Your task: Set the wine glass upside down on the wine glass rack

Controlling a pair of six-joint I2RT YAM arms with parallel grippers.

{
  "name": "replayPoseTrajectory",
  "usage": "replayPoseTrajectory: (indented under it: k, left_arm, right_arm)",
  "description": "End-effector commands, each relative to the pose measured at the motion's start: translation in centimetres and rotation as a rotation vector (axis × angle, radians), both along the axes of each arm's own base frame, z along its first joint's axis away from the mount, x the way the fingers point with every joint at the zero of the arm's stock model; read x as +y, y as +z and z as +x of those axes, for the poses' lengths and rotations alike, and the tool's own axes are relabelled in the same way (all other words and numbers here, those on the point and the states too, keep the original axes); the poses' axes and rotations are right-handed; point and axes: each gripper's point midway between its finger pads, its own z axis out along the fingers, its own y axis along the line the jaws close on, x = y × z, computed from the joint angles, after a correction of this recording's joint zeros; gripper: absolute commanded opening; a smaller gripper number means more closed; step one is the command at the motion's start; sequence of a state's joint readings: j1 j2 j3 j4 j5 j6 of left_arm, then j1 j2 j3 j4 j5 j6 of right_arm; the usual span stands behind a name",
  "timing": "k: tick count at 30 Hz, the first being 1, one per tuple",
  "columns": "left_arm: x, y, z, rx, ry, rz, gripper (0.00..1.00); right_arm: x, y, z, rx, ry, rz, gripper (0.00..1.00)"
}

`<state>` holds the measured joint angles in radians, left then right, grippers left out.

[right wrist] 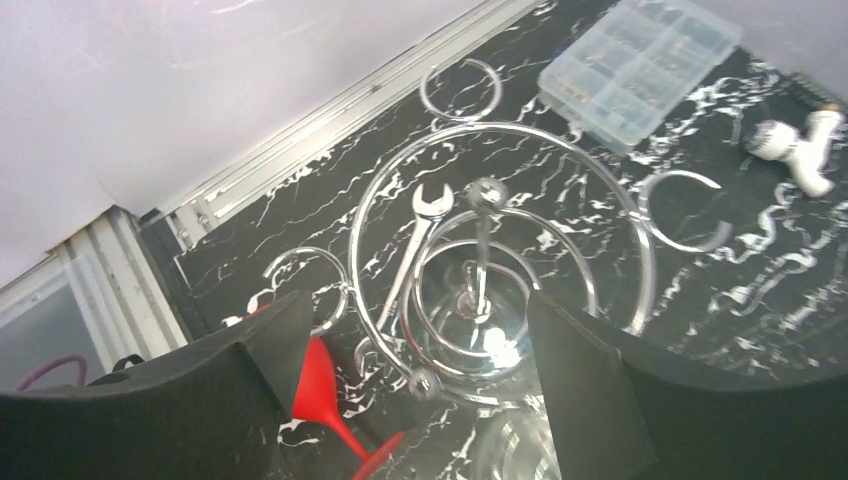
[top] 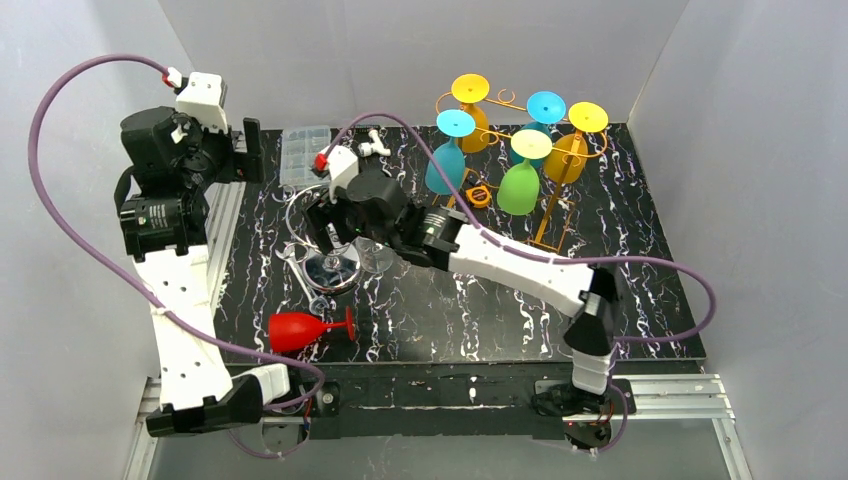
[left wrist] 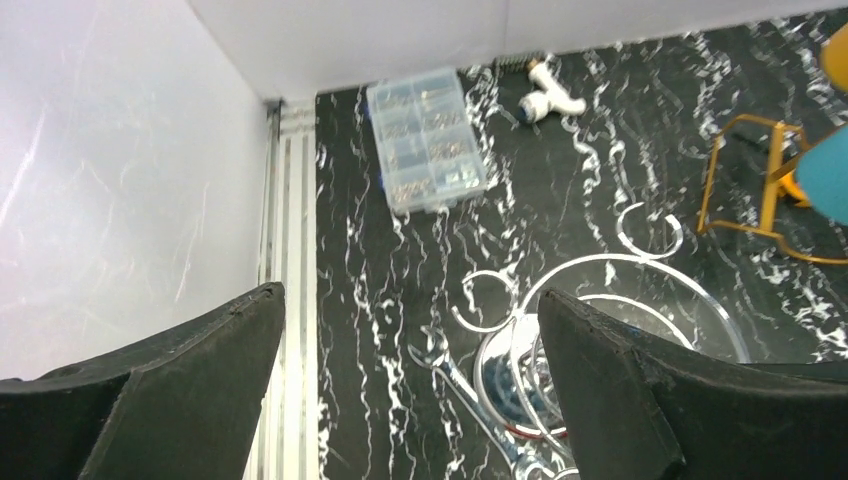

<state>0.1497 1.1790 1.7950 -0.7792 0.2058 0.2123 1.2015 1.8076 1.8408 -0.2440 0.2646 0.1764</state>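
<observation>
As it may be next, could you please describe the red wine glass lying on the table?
The red wine glass looks like opaque plastic, with bowl, thin stem and round foot. It lies on its side on the black marbled table, bowl leftward, foot rightward, just nearer the arm bases than the chrome wire rack. Nothing grips it.

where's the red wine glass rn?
Top view: the red wine glass lies on its side at the near-left of the table, just in front of the chrome rack.
</observation>
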Motion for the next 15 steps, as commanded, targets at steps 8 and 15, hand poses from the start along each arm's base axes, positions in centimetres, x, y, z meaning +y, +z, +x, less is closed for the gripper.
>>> replayPoseTrajectory:
  k: [8,15]
  left_arm:
    - [1.1,-1.5,-1.3,0.054,0.041,0.008,0.98]
    - [0.3,-2.2,-2.0,0.086,0.001,-0.008,0.98]
  right_arm:
    - [3.2,0.9,0.9,0.019,0.084,0.076,0.82]
    - [2.4,1.2,3.2,0.011,0.044,0.102,0.73]
